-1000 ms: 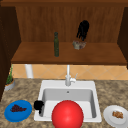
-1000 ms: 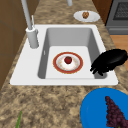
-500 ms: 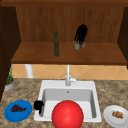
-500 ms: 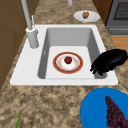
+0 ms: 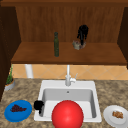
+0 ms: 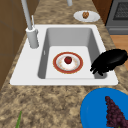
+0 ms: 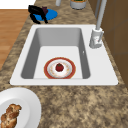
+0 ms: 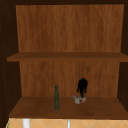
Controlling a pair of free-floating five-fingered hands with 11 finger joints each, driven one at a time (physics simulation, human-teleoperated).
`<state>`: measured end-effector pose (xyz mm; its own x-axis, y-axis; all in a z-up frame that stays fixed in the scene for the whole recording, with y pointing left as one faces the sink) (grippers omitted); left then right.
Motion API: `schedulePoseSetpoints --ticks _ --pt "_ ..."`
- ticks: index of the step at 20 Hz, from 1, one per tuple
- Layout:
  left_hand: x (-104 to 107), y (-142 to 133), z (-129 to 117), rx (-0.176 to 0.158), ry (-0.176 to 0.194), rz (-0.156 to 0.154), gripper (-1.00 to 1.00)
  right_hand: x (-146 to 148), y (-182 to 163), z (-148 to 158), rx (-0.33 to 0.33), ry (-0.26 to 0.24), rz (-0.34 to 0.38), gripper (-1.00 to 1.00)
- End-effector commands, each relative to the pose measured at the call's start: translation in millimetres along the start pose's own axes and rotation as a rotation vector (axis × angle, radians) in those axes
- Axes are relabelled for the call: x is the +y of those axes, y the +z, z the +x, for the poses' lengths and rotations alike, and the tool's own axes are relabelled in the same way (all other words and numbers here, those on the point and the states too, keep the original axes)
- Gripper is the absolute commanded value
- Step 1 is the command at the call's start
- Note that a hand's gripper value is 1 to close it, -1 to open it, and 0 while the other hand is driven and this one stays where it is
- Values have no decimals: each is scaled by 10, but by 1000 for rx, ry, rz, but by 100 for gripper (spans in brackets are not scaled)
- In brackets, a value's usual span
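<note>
A small grey object (image 8: 79, 99) sits on the lower shelf (image 8: 37, 107), the right robot hand (image 8: 82, 87) reaching down onto it, fingers pointing downward; whether they grip cannot be told. A green bottle (image 8: 56, 98) stands near. Below, the left robot hand (image 6: 111, 60) hovers with relaxed fingers over the sink's (image 6: 105, 37) front rim, beside the blue plate (image 6: 97, 110). Only the right hand has shifted since the earlier frames.

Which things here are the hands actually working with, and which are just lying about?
In hand: right hand reaching down onto the small grey object on the shelf; left hand at the sink front-left rim.

Lying about: green bottle, blue plate, white plate, faucet, red-rimmed plate.
</note>
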<state>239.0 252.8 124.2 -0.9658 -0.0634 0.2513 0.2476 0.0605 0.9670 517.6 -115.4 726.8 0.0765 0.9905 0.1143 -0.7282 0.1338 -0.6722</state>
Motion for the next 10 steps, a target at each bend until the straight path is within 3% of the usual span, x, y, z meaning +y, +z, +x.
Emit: schedulePoseSetpoints --ticks 1,8,10 --pt "0 0 0 0 0 0 0 -26 -411 73 36 34 -4 -100" --pt "0 0 0 0 0 0 0 -54 -1155 -75 17 65 -9 -100" --pt "0 0 0 0 0 0 0 -135 -1222 -159 11 42 -86 -100"
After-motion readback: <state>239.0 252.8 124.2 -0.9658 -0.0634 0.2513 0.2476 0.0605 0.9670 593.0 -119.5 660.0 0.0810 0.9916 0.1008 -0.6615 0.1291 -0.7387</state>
